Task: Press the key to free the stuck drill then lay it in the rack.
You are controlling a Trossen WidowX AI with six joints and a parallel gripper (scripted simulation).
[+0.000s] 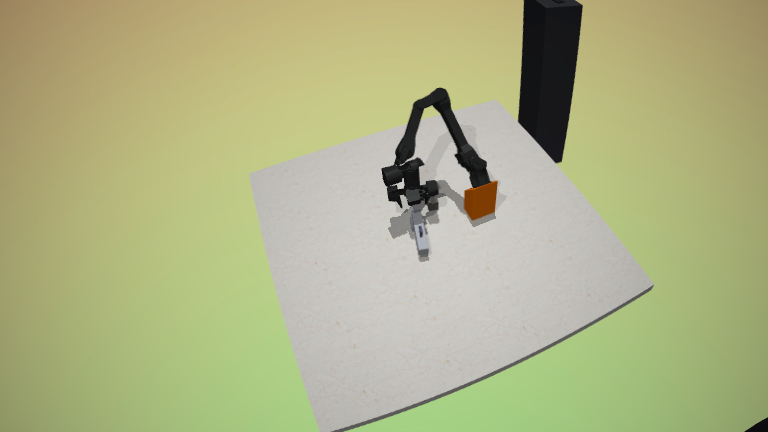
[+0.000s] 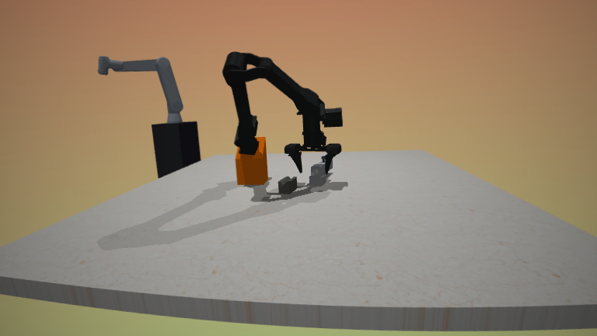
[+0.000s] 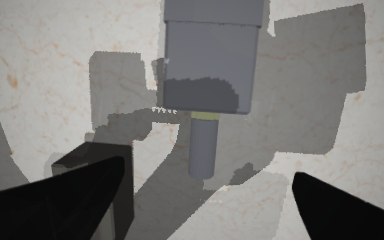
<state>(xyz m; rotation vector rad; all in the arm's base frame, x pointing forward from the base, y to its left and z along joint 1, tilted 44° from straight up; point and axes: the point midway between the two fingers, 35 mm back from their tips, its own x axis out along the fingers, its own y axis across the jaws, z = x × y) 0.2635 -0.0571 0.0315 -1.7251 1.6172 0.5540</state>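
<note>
The grey holder block [image 1: 422, 243] [image 2: 317, 180] [image 3: 212, 50] lies on the table. The dark key [image 1: 420, 230] [image 2: 323, 159] shows at its top; how deep it sits I cannot tell. The grey drill [image 3: 202, 150] sticks out of the block's end, with a yellow band at its root. The small dark grey grooved rack [image 1: 433, 206] [image 2: 287, 186] [image 3: 128, 200] stands beside the drill's free end and is empty. My gripper [image 1: 412, 204] [image 2: 313, 173] [image 3: 208, 173] is open and empty, pointing down above the drill, with a finger on either side of it. One finger partly hides the rack in the wrist view.
The orange block [image 1: 480, 201] [image 2: 251, 169] at my arm's base stands on the pale table [image 1: 481, 319] [image 2: 308, 248], to one side of the rack. A black pedestal [image 1: 546, 76] [image 2: 176, 147] with another arm stands beyond the table's edge.
</note>
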